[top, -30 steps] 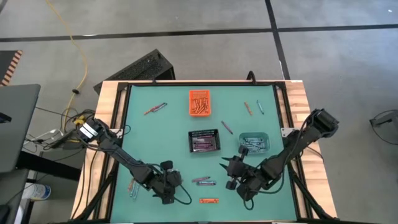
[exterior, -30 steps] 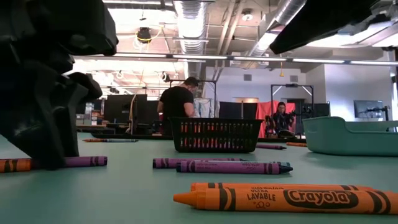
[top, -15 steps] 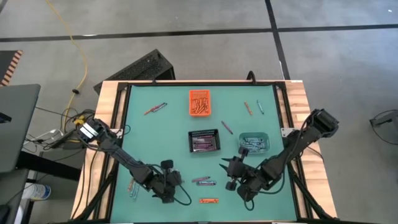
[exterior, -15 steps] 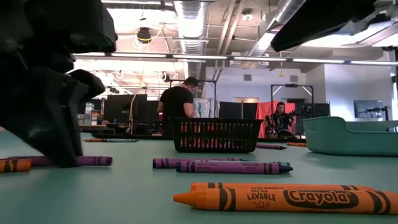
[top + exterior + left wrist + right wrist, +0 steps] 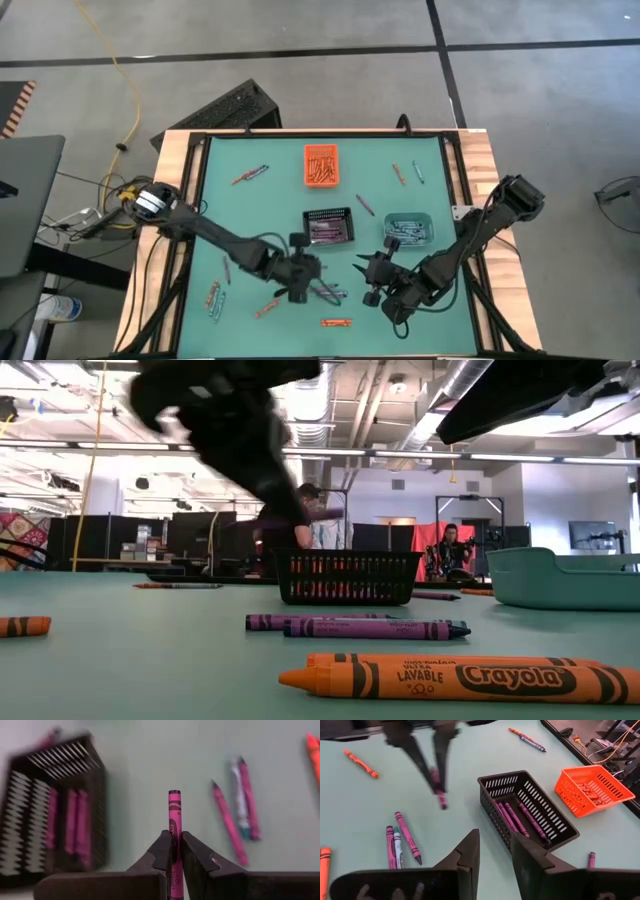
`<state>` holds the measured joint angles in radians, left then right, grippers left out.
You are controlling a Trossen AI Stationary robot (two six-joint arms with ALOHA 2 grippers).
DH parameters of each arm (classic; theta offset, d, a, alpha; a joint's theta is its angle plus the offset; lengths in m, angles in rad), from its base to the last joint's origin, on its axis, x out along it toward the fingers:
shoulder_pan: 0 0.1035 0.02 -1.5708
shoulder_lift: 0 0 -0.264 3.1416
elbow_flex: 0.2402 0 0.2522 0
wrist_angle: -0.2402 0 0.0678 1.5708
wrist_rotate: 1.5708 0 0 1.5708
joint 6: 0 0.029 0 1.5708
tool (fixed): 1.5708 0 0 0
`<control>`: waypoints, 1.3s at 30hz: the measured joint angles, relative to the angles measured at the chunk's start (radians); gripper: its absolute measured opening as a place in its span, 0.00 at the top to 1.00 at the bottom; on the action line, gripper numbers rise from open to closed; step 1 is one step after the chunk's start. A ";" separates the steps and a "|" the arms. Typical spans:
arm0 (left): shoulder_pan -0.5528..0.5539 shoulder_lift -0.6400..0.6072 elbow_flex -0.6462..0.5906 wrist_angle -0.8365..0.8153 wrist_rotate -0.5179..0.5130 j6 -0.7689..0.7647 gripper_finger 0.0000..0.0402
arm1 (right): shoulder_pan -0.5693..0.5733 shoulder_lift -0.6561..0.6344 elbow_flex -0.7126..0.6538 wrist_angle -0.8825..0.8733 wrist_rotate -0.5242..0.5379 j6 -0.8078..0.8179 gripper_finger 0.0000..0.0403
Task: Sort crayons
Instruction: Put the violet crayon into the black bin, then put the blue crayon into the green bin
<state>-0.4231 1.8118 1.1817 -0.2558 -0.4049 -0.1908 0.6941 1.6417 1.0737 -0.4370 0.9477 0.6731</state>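
My left gripper hangs above the table just near of the black mesh bin, shut on a purple crayon. It also shows in the right wrist view. The bin holds several purple crayons. My right gripper is open and empty near the teal bin; its fingers show in its wrist view. Two purple crayons and a teal one lie flat on the mat between the grippers. An orange crayon lies near the front edge. My left gripper pinches the purple crayon between its two fingers, which lie along the crayon. The fingers come from above, slanting down. The crayon's free end sticks out below the fingertips. The crayon is lifted clear of the mat.
The orange bin with orange crayons stands at the far middle. Loose crayons lie at the far left, far right, beside the black bin, at the near left, and an orange one near the left gripper.
My left gripper has risen off the mat with the purple crayon and gone fast toward the table's right and far edge, toward the black mesh bin. The crayon is lifted clear; an orange crayon stays where the gripper was.
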 joint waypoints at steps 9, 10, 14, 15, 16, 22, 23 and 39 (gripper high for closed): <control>0.199 -0.002 0.099 -0.047 0.006 0.119 0.96 | 0.000 0.000 0.000 -0.008 -0.006 0.000 0.73; 0.223 -0.002 0.099 -0.046 0.014 0.116 0.96 | 0.000 0.000 0.000 -0.008 -0.007 0.000 0.73; 0.307 0.005 0.089 -0.033 0.109 0.086 0.96 | 0.000 0.000 0.000 -0.008 -0.008 0.000 0.73; 0.323 0.006 0.082 -0.030 0.131 0.076 0.96 | 0.000 0.000 0.000 -0.008 -0.008 0.000 0.73; 0.337 0.006 0.076 -0.022 0.142 0.070 0.96 | 0.000 0.000 0.000 -0.008 -0.008 0.000 0.73; 0.378 0.006 0.075 -0.016 0.150 0.011 0.94 | 0.000 0.000 0.000 -0.012 -0.008 0.000 0.73; 0.379 0.006 0.075 -0.017 0.160 0.014 0.93 | 0.000 0.000 0.000 -0.012 -0.008 0.000 0.73; 0.354 0.006 0.096 -0.117 0.182 0.025 0.74 | 0.000 0.000 0.000 -0.013 -0.038 0.000 0.73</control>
<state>-0.0688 1.8176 1.2775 -0.3728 -0.2227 -0.1653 0.6941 1.6417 1.0733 -0.4496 0.9097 0.6735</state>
